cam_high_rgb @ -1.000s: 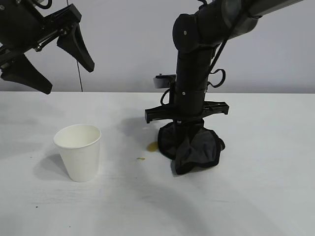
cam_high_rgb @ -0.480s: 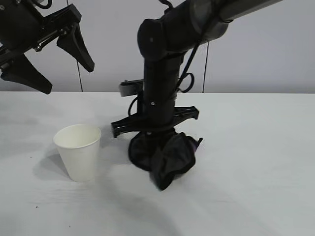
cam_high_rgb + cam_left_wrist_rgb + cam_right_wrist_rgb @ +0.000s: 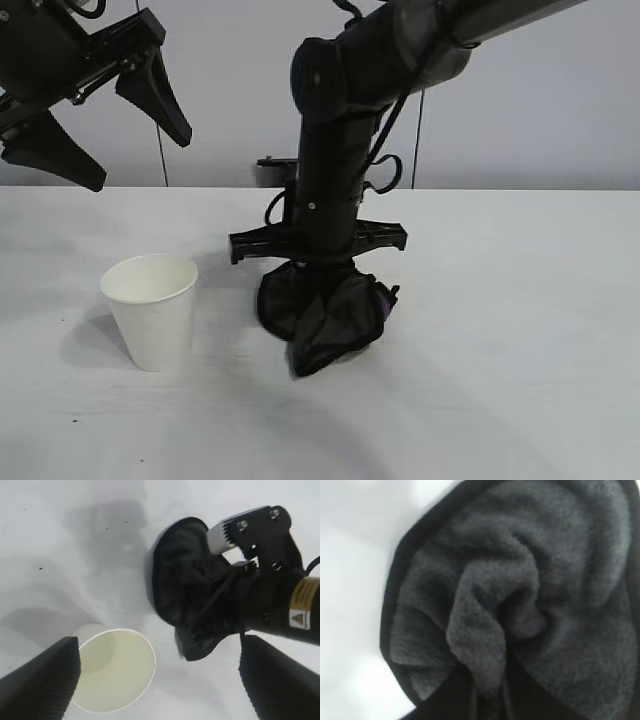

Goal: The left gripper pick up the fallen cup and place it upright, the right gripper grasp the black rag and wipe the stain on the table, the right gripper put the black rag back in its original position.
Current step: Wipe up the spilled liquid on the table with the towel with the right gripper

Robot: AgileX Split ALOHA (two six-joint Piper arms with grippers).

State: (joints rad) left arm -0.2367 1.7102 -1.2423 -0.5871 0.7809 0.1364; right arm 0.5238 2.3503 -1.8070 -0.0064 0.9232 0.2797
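Observation:
The white paper cup [image 3: 150, 310] stands upright on the table [image 3: 500, 350] at the left, its mouth facing up in the left wrist view [image 3: 112, 670]. My left gripper [image 3: 140, 160] hangs open high above the cup, holding nothing [image 3: 159, 647]. My right gripper [image 3: 320, 268] points straight down at the table's middle, shut on the black rag [image 3: 320, 315], which is bunched and pressed onto the tabletop just right of the cup. The rag fills the right wrist view [image 3: 520, 580], pinched by the gripper [image 3: 487, 700]. The stain is hidden under the rag.
The right arm's wide crossbar [image 3: 318, 240] sits low over the rag, close to the cup's right side. White tabletop stretches to the right and toward the front. A pale wall stands behind.
The right arm has dragged the rag leftward over the spot where the brown stain showed. The cup has shifted a little to the left. The left gripper has not moved.

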